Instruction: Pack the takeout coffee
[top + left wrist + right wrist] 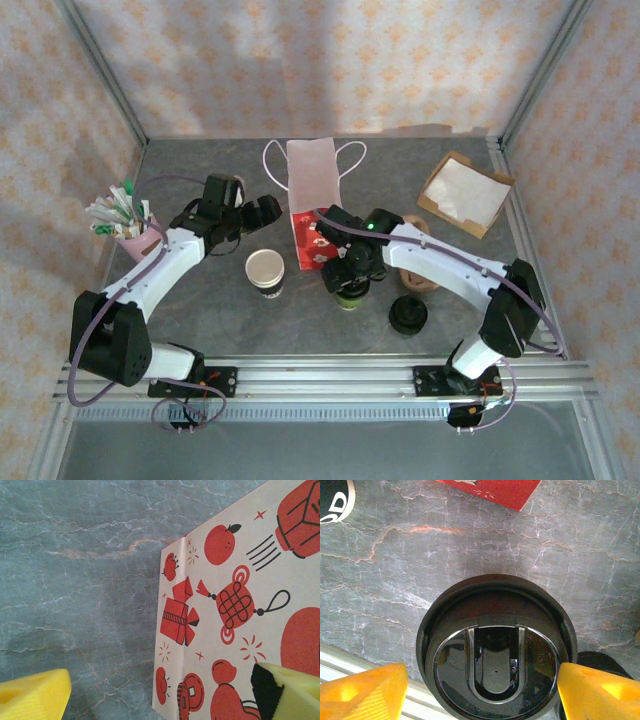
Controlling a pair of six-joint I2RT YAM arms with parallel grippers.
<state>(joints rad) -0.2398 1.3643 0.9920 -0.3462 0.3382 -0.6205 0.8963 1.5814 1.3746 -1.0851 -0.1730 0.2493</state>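
Observation:
The takeout coffee (350, 294), a green cup with a round black lid (495, 650), stands at the table's middle front. My right gripper (352, 268) hovers directly over it. In the right wrist view the gripper (482, 692) is open, its yellow fingertips (365, 692) on either side of the lid. The right pad sits at the rim and the left one a little off it. The paper bag (312, 205), white with red prints (235, 605), lies behind the cup. My left gripper (266, 211) is open at the bag's left edge, with one yellow pad (32, 697) over bare table.
A lidless cup (265, 270) stands left of the coffee. A stack of black lids (408, 315) is to its right, with brown cardboard pieces (416, 281) behind. A pink cup of sticks (128, 225) stands far left and a cardboard tray (465, 190) at back right.

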